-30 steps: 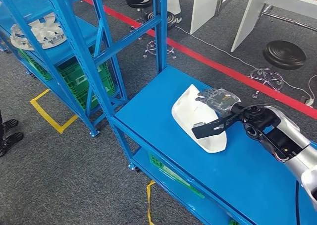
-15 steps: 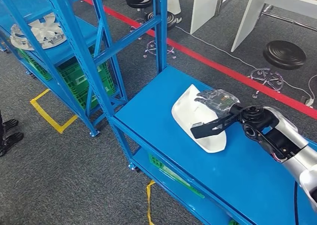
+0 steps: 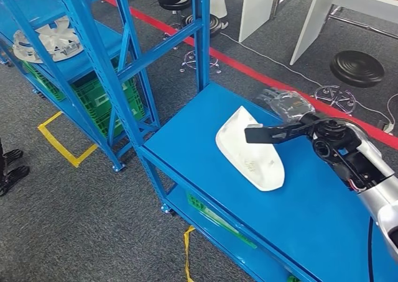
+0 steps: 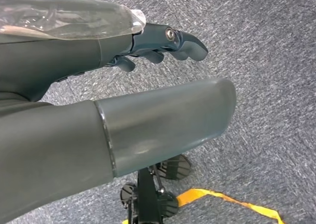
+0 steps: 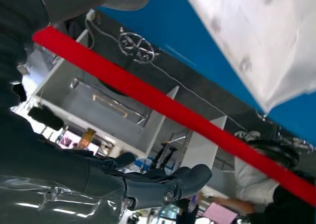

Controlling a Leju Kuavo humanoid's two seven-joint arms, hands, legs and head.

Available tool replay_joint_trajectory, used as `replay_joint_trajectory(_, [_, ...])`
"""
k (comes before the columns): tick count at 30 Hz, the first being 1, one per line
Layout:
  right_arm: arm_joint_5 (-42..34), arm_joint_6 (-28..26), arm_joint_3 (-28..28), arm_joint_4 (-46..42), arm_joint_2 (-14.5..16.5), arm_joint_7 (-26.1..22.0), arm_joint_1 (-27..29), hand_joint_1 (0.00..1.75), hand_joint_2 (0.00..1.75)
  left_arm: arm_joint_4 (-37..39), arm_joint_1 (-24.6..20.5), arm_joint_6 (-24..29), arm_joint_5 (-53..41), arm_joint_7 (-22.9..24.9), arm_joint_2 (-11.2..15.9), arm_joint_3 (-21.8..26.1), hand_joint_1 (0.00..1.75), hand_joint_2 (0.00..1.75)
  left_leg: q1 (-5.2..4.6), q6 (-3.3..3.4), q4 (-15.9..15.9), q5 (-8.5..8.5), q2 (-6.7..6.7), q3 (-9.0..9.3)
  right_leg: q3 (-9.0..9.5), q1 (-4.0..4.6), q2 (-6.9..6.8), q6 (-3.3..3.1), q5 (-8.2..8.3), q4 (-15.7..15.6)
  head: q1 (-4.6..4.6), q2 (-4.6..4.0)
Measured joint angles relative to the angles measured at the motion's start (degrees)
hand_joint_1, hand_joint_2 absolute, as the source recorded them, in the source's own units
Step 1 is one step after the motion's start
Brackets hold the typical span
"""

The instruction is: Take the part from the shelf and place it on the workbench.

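We see the white moulded plastic part (image 3: pixel 249 150) lying flat on the blue metal tabletop (image 3: pixel 310 213), apparently delivered; our right robot hand (image 3: pixel 282 117) hovers above its far edge, fingers spread and empty, so nothing tips it.

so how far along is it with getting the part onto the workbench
Nearly finished, by the look of it. The white part lies flat on the blue workbench, away from the shelf. The right robot hand hovers beside and above it with fingers apart, holding nothing. The left robot hand hangs over the floor, empty. What seems left is drawing the right arm back.
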Motion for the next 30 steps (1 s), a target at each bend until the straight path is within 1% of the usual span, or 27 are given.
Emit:
replay_joint_trajectory(6, [-4.96,-2.88,-2.57,0.59,0.91,1.3,-3.43,0.0,1.75,0.0,-0.03,0.33,0.14,-0.01,-0.16,-0.31,0.0,0.0,0.0,0.0,0.0,0.0,0.0,0.01,-0.01,0.0,0.0,0.0,0.0,0.0,0.01,0.0])
replay_joint_trajectory(8, [-7.74,-3.49,-3.39,1.08,1.24,1.96,-4.52,0.0,1.75,0.0,-0.04,0.44,0.16,-0.01,-0.26,-0.49,0.0,0.0,0.01,0.0,0.0,0.0,0.0,0.01,-0.01,0.0,0.0,0.0,0.0,0.0,0.01,0.0])
replay_joint_trajectory(11, [-15.54,-3.24,-4.89,2.7,1.95,3.6,-6.34,0.0,1.75,0.0,-0.07,0.73,0.32,-0.01,-0.41,-0.59,0.0,0.0,0.0,0.0,0.0,0.0,0.0,0.0,-0.01,0.0,0.01,0.0,0.0,0.0,0.01,0.0])
replay_joint_trajectory(15, [-28.32,-2.56,-6.9,6.85,3.76,6.05,-9.47,0.0,1.75,0.0,-0.1,0.88,0.63,0.02,-0.6,-0.71,0.0,0.0,0.0,0.0,0.0,0.01,0.0,0.0,-0.01,0.0,0.01,0.0,0.0,0.0,0.02,0.0])
replay_joint_trajectory(21, [-42.75,-3.97,-7.03,10.63,5.29,8.95,-12.67,0.0,1.75,0.0,-0.05,1.18,0.93,0.02,-0.75,-0.82,0.0,0.0,0.0,0.01,0.01,0.01,-0.04,-0.02,-0.01,0.0,-0.02,0.0,0.0,0.0,0.01,0.0])
replay_joint_trajectory(23, [-44.92,-4.35,-6.83,11.33,5.51,9.37,-13.44,0.0,1.75,0.0,-0.05,1.29,0.97,0.02,-0.76,-0.85,0.0,0.0,0.01,0.01,0.01,0.01,-0.03,-0.02,-0.02,0.0,-0.02,0.0,0.0,0.0,0.0,0.0])
replay_joint_trajectory(30, [-47.11,-4.8,-6.36,12.43,5.79,9.97,-14.17,0.0,1.75,0.0,-0.03,1.31,1.03,0.02,-0.76,-0.87,0.0,0.0,0.01,0.01,0.01,0.01,-0.04,-0.03,-0.01,0.01,-0.02,0.0,0.0,0.0,-0.01,0.0])
